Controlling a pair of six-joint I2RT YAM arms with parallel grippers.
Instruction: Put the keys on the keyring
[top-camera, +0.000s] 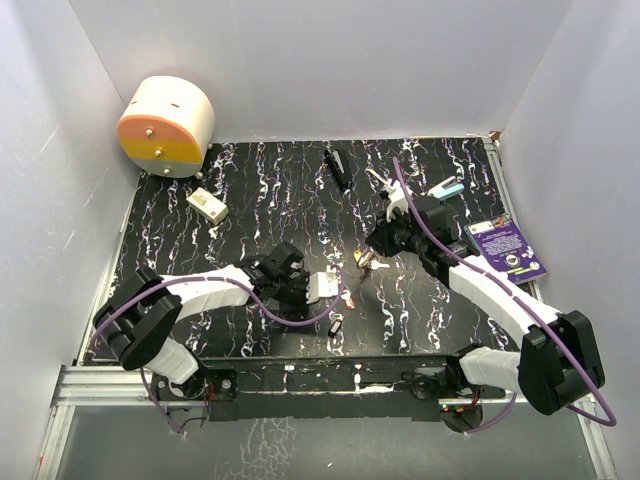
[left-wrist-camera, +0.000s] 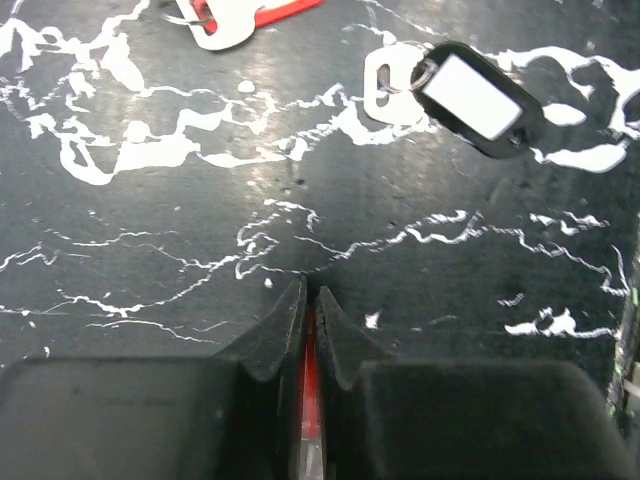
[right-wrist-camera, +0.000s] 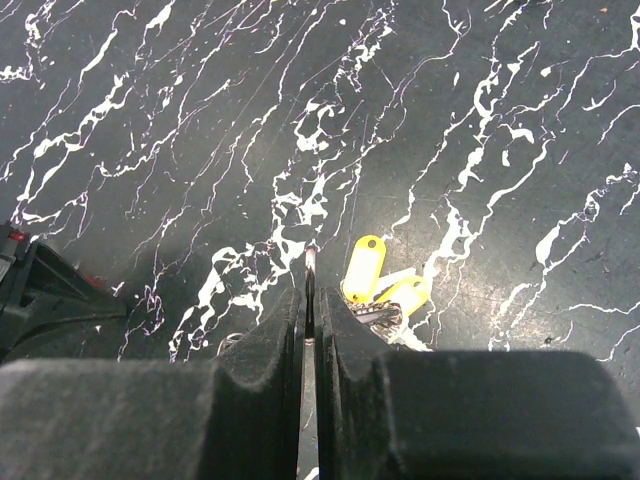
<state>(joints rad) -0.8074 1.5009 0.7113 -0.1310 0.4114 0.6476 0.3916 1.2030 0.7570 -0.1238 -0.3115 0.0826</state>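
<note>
In the left wrist view my left gripper (left-wrist-camera: 308, 290) is shut on a red key (left-wrist-camera: 311, 350), which shows as a red strip between the fingers. Beyond it on the mat lie a black-headed key (left-wrist-camera: 470, 95) and a red-and-white one (left-wrist-camera: 230, 15). My right gripper (right-wrist-camera: 311, 295) is shut on the thin silver keyring (right-wrist-camera: 311, 262), seen edge-on. Yellow-headed keys (right-wrist-camera: 365, 265) hang right beside its fingers. From above, the left gripper (top-camera: 340, 295) and the right gripper (top-camera: 372, 255) are close together mid-table, with the black key (top-camera: 335, 325) lying just nearer the arm bases.
A round white and orange container (top-camera: 165, 125) stands at the back left, with a small white box (top-camera: 207, 205) near it. A long black bar (top-camera: 338, 168) and a white stick (top-camera: 385, 180) lie at the back. A purple card (top-camera: 508, 250) lies on the right.
</note>
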